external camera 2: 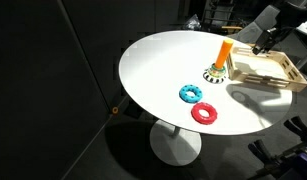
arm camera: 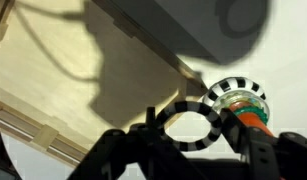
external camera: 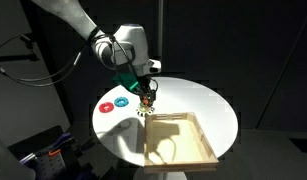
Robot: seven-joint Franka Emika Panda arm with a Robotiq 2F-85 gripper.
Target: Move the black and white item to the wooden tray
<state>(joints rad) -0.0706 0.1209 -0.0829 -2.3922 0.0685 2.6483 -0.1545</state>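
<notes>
A black and white striped ring (arm camera: 186,106) sits between my gripper's (arm camera: 193,128) fingers in the wrist view, and the gripper is shut on it. Just beside it stands the ring stacker (arm camera: 241,100), with a striped base, a green ring and an orange peg. The wooden tray (arm camera: 53,90) lies to the upper left of that view. In both exterior views my gripper (external camera: 145,95) (external camera 2: 263,42) hovers about as high as the top of the peg, near the stacker (external camera 2: 217,68) and the wooden tray (external camera: 183,150) (external camera 2: 278,72). The held ring is too small to make out there.
A blue ring (external camera 2: 191,93) (external camera: 121,101) and a red ring (external camera 2: 204,113) (external camera: 106,105) lie loose on the round white table (external camera 2: 158,70) (external camera: 208,105), away from the tray. The table's edge runs close behind the tray. The surroundings are dark.
</notes>
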